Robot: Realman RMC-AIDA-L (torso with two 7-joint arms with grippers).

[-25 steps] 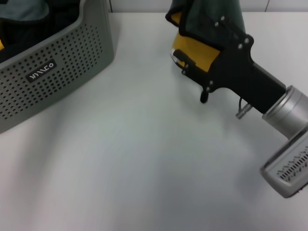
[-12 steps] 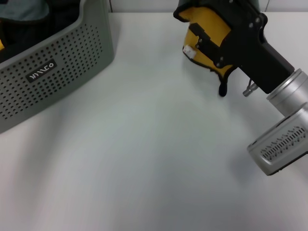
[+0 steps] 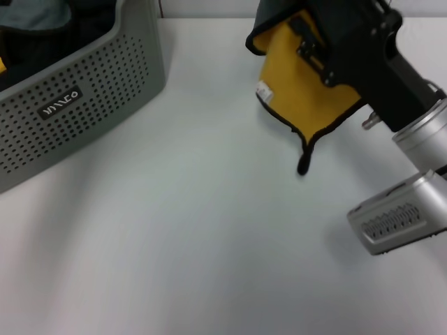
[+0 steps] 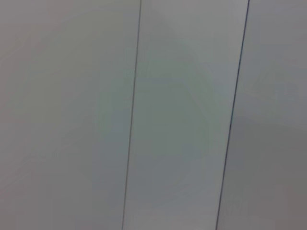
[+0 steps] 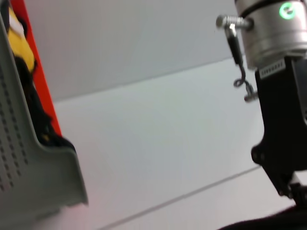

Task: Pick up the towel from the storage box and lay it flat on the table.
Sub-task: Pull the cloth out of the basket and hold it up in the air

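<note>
- Right arm reaches in from the right edge — silver wrist, black tool [image 3: 307, 45] pointing up-left, raised above the worktop.
- Its jaws clamp cloth.

My right gripper [image 3: 314, 42] is over the far right of the table [image 3: 195, 230], the towel [image 3: 300, 98] hanging from it, its lowest corner down near the tabletop. The storage box [image 3: 77, 98] stands at the far left, well apart from the towel. Other fabric lies inside the box.
</note>
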